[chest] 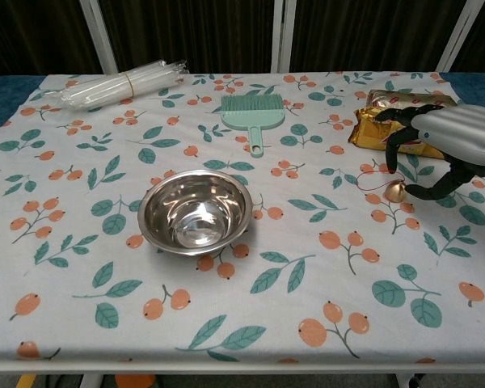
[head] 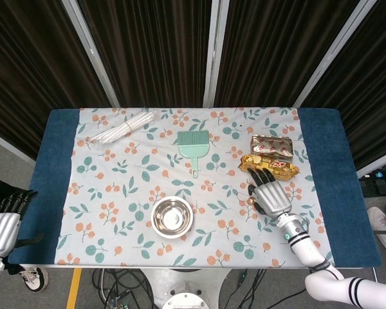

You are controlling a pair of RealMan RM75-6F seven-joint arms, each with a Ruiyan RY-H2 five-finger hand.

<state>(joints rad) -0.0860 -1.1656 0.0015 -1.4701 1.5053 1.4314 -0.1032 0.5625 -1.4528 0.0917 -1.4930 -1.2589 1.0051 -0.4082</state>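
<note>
- The small brass bell (chest: 395, 191) stands on the floral cloth of the bench (head: 45, 161), in its right half, just in front of the gold snack packet (chest: 384, 129) and well apart from the steel bowl (chest: 196, 212).
- The right hand (chest: 449, 145) hovers over the bell; its fingers (chest: 394, 139) are spread and curved downward, with the thumb low at the bell's right, near side, and they hold nothing. In the chest view the bell lies just below and slightly to the right of the fingertips, between them and the thumb; whether any of them touches it cannot be told.
- In the head view the bell (head: 251, 201) shows only as a small gold spot at the left edge of the right hand (head: 270, 196).
- The bell appears to sit upright on its mouth, its short axis vertical and its crown pointing up; it has no marked long axis across the bench.
- The left hand (head: 1, 225) hangs off the bench's near left corner, fingers loosely extended and holding nothing, far from the bell; the right hand is much the nearer.
- Judged from this layout, closing on the bell calls for a short descent rather than any sideways travel.
</note>
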